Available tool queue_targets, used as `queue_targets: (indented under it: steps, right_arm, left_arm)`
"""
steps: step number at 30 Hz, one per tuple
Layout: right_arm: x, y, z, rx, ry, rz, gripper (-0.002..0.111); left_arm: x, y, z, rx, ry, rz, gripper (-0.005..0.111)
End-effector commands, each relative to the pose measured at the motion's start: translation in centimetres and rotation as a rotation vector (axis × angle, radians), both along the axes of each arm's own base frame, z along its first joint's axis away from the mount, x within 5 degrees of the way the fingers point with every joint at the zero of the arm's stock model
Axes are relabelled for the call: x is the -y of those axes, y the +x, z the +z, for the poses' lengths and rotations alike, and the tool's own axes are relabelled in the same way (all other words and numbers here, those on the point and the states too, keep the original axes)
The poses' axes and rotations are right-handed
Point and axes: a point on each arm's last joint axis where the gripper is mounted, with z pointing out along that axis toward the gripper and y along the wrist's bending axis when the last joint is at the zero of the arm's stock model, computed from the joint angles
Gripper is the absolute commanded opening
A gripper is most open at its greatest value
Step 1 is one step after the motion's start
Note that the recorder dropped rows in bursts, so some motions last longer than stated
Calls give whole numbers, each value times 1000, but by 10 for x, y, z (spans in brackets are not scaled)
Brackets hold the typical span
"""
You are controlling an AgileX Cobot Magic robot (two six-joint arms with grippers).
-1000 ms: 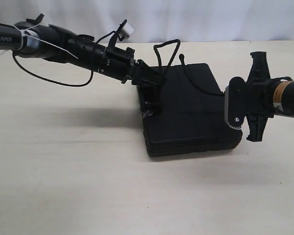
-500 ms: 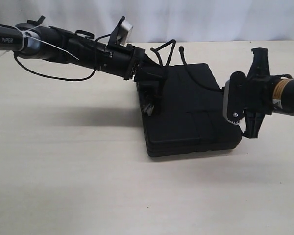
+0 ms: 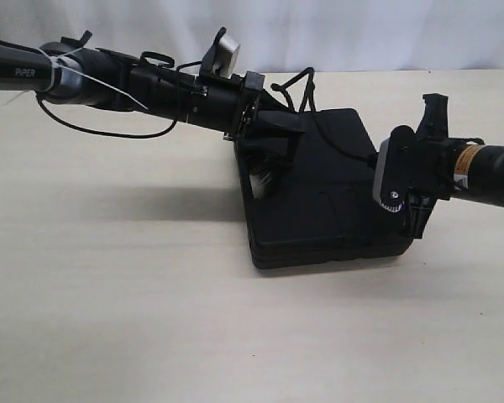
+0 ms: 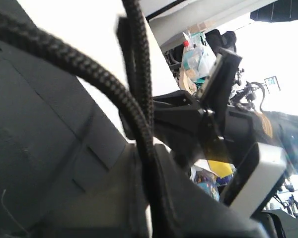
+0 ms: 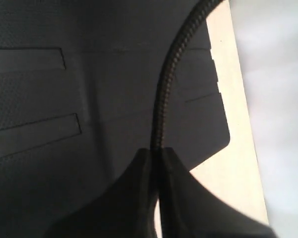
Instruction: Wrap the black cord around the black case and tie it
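Note:
The flat black case [image 3: 319,201] lies on the pale table. The black cord [image 3: 296,84] loops up behind the case's far edge and crosses its lid toward the right. My left gripper [image 3: 265,172] hangs over the case's far left corner, shut on the braided cord [image 4: 107,89], which runs down between its fingers [image 4: 208,208]. My right gripper [image 3: 385,168] sits at the case's right edge. It is shut on the cord [image 5: 166,84], which leaves the closed tips [image 5: 139,168] and passes over the grooved lid [image 5: 49,89].
A thin black robot cable [image 3: 92,130] sags under the left arm [image 3: 143,84] above the table [image 3: 134,302]. A pale curtain [image 3: 361,34] closes off the back. The case's rounded corner [image 5: 223,139] lies close beside the right fingertips.
The left arm has shifted right and risen, drawing the cord loop up at the case's far edge. The right gripper has moved left toward the case and turned.

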Motion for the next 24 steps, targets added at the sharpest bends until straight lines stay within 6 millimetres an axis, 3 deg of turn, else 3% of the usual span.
queue_targets:
  steps: [1,5,9,16,17,21,24]
  right_arm:
    - [1,5,-6,-4,8,0,4]
    - [-1,6,-8,19,10,31,4]
    - [-5,13,6,124,187,-39,4]
    - [-4,14,6,109,224,-75,4]
    - [-4,14,6,107,230,-77,4]
    - [-4,14,6,90,266,-100,4]
    - [-4,14,6,86,278,-106,4]
  left_arm:
    - [8,-3,6,-9,-40,-7,0]
    - [18,-7,6,-8,-37,-33,0]
    - [23,-11,3,-6,-17,-60,0]
    - [30,-18,-1,41,37,-123,1]
    - [30,-18,-1,68,39,-130,5]
    - [30,-20,-4,114,73,-167,38]
    - [28,-23,-8,149,148,-229,52]
